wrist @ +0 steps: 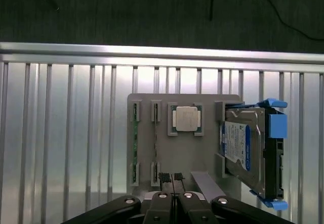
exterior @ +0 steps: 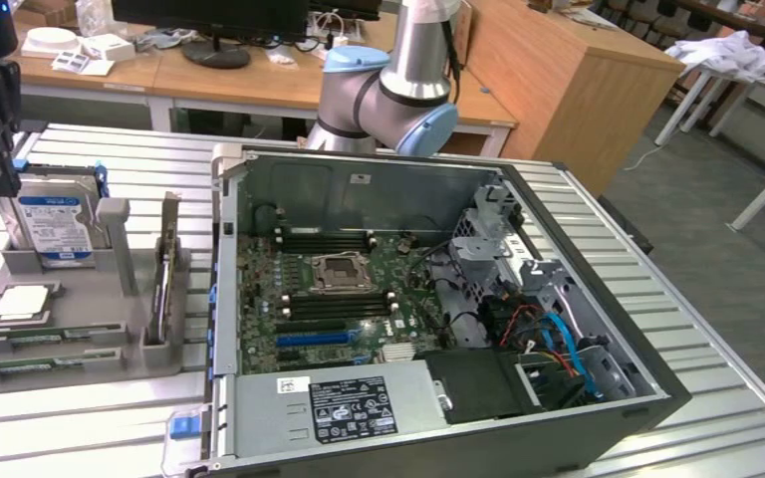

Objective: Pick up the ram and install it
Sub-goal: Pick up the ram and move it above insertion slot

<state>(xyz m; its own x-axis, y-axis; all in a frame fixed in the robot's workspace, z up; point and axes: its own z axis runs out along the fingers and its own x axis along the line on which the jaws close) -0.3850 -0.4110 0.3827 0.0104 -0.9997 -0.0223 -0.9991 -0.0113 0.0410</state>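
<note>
Gripper [wrist: 171,176] above the grey holder [wrist: 145,143], jaws together and empty. The ram [wrist: 135,143] lies in the slot farthest from the hard drive [wrist: 243,148], beside the jaws, long axis along the bench [wrist: 61,133] slats.

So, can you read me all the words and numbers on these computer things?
No text here can be read for sure.
Blue label on the hard drive: print too small to read.
Black label on the grey metal box: white print and symbols, too blurred to read.
White sticker beside it: too small to read.
Silver chip in the tray: no readable marking.
</note>
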